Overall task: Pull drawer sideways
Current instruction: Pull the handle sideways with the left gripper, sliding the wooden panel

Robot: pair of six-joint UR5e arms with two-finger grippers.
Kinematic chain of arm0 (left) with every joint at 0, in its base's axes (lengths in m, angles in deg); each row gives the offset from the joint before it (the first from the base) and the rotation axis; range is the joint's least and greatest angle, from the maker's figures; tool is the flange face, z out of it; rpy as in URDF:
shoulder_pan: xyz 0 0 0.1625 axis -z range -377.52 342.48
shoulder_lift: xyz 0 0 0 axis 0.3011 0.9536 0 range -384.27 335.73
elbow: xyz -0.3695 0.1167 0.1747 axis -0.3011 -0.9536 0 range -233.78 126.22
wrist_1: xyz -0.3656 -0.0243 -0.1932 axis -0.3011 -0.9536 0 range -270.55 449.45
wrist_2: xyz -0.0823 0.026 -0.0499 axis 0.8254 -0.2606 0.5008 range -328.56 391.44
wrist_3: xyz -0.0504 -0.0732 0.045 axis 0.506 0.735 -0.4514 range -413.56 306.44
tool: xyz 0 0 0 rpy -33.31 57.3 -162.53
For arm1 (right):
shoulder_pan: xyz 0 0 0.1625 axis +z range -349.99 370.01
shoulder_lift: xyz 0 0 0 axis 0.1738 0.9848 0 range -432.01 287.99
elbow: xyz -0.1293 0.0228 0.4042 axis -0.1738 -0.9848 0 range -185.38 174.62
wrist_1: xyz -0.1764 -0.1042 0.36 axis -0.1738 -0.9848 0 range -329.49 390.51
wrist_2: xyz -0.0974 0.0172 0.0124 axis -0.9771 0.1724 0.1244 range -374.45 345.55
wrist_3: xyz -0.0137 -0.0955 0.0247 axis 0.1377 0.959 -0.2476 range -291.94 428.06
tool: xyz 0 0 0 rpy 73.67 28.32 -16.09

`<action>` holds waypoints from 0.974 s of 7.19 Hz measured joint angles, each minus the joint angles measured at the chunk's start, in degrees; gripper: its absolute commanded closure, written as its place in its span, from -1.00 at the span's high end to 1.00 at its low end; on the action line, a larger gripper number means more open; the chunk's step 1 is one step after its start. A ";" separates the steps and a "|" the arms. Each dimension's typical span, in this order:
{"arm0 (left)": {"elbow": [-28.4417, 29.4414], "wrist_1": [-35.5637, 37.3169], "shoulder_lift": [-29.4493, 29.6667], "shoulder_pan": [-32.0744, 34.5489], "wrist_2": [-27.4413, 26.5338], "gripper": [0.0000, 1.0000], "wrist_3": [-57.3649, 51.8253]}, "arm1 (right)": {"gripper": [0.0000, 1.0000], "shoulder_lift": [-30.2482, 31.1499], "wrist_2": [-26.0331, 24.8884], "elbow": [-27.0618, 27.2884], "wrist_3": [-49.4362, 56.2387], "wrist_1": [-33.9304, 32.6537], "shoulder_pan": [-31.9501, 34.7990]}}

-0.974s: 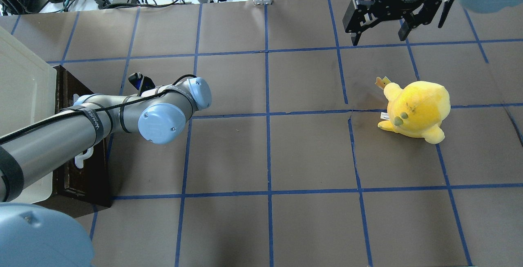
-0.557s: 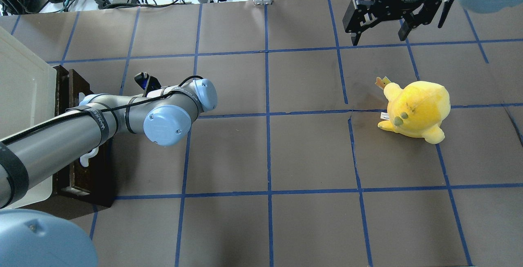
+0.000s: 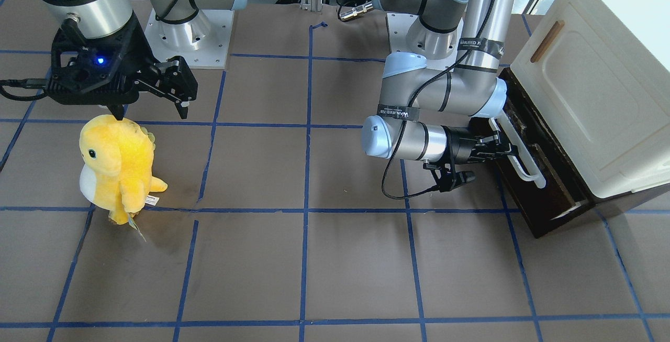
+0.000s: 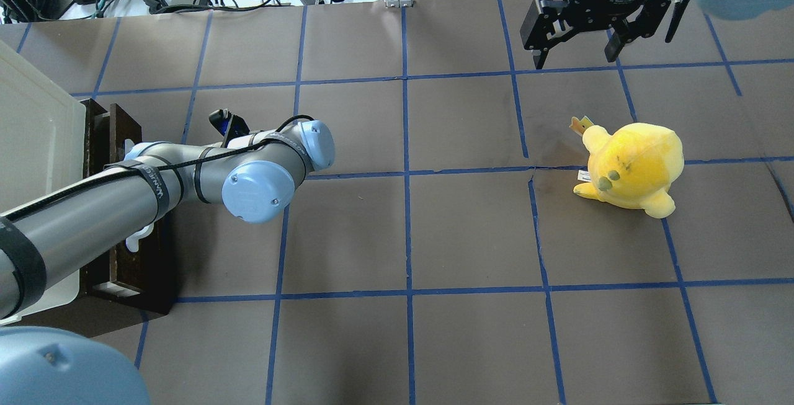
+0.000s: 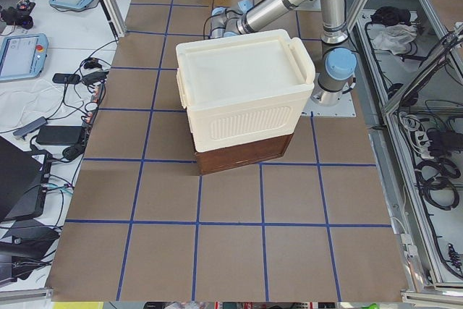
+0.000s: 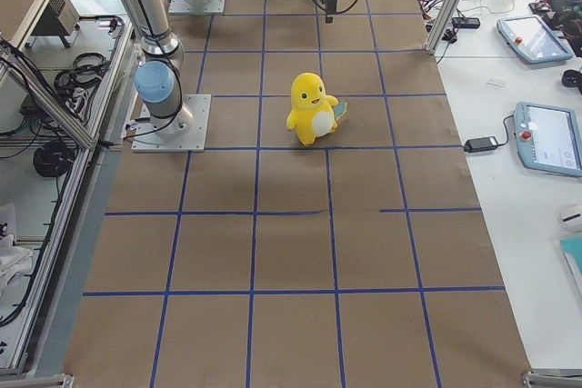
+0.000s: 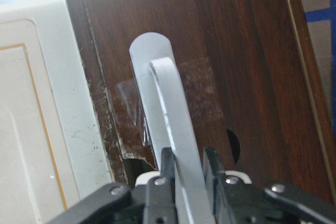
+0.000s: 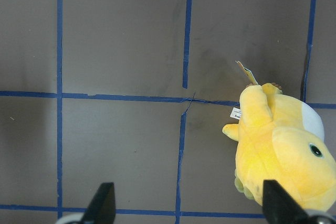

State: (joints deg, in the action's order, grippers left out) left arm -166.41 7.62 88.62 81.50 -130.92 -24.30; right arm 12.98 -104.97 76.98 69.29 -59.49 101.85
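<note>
Left wrist-mounted view: left claw (image 7: 188, 169) pinches white handle (image 7: 167, 103) on drawer (image 7: 241, 66).

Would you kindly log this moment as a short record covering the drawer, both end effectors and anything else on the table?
drawer: dark brown front, pulled slightly out from under the cream cabinet
left end effector: shut on the white bar handle
right end effector: open, empty, raised
yellow plush toy: upright, near the right end effector, untouched
</note>
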 measured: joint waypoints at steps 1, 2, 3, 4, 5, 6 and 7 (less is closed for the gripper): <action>0.33 0.03 0.07 0.51 0.46 -0.71 0.00 | 1.00 0.00 0.00 0.00 0.00 0.00 0.00; 0.59 -0.04 0.06 1.15 0.69 -0.71 0.00 | 1.00 0.00 0.00 0.00 0.00 0.00 0.00; 0.68 -0.08 -0.01 1.70 0.77 -0.71 0.00 | 1.00 0.00 0.00 0.00 0.00 0.00 0.00; 0.71 0.01 -0.03 2.26 0.78 -0.71 0.00 | 1.00 0.00 0.00 0.00 0.00 0.00 0.00; 0.79 0.06 0.00 2.95 0.73 -0.71 0.00 | 1.00 0.00 0.00 0.00 0.00 0.00 0.00; 0.91 0.06 0.00 3.60 0.70 -0.71 0.00 | 1.00 0.00 0.00 0.00 0.00 0.00 0.00; 0.99 0.03 -0.06 4.28 0.71 -0.71 0.00 | 1.00 0.00 0.00 0.00 0.00 0.00 0.00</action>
State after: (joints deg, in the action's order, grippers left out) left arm -165.42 7.65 88.56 85.78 -130.21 -24.29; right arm 12.98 -104.97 76.98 69.29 -59.49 101.85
